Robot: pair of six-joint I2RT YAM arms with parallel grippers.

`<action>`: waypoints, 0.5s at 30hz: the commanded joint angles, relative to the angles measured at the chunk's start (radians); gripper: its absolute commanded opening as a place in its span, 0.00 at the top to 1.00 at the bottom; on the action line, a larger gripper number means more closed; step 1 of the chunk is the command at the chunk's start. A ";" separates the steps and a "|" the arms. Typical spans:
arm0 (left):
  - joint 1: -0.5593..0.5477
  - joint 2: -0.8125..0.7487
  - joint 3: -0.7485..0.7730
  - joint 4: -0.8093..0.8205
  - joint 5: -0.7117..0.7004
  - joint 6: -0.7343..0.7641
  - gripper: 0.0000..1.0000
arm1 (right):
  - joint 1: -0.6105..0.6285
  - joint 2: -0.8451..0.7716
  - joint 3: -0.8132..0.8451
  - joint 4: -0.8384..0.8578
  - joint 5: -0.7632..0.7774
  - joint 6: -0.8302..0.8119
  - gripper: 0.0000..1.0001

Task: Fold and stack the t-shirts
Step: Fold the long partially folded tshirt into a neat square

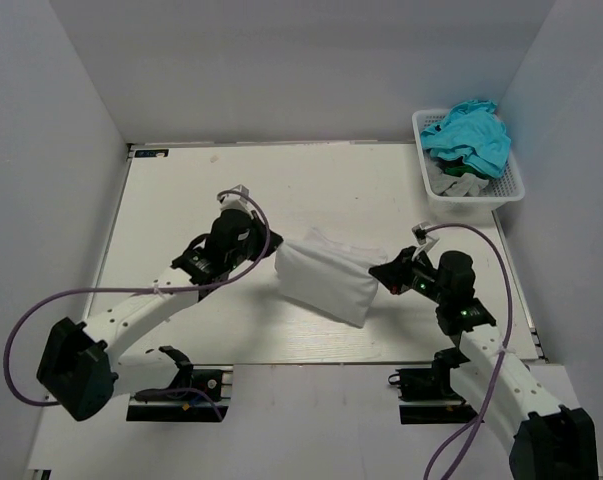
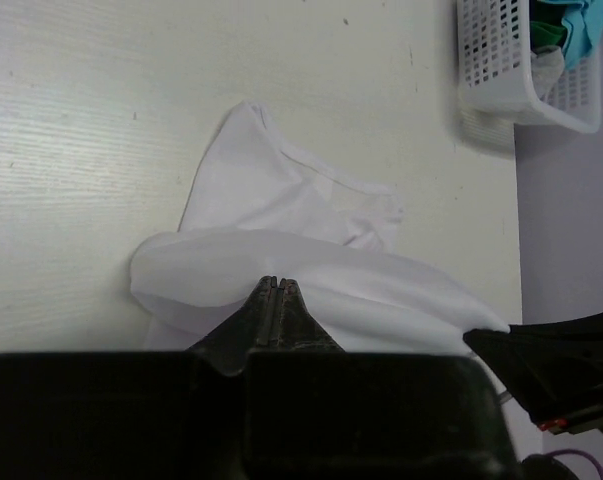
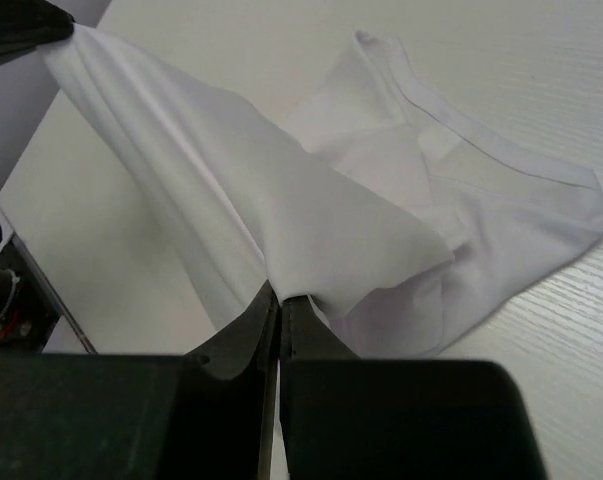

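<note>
A white t-shirt [image 1: 326, 275] hangs stretched between my two grippers over the middle of the table, its lower part resting on the surface. My left gripper [image 1: 272, 252] is shut on the shirt's left edge. In the left wrist view, its closed tips [image 2: 277, 285] pinch the white cloth [image 2: 281, 200]. My right gripper [image 1: 380, 273] is shut on the right edge. In the right wrist view, its tips [image 3: 281, 298] pinch a fold of the shirt [image 3: 311, 220], whose collar lies on the table beyond. More t-shirts, a teal one [image 1: 471, 135] on top, fill the basket.
A white plastic basket [image 1: 506, 190] stands at the back right corner and also shows in the left wrist view [image 2: 501, 90]. White walls close in the table at the back and on both sides. Purple cables loop from both arms.
</note>
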 commanded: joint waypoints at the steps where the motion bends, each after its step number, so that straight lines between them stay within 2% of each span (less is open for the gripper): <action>1: 0.013 0.075 0.101 0.029 -0.092 0.008 1.00 | -0.028 0.057 0.012 0.084 0.081 0.016 1.00; 7: 0.022 0.262 0.225 0.039 -0.175 0.026 1.00 | -0.083 0.176 0.063 0.096 0.147 0.004 1.00; 15: 0.022 0.550 0.446 0.030 -0.185 0.035 1.00 | -0.151 0.324 0.124 0.122 0.179 0.015 1.00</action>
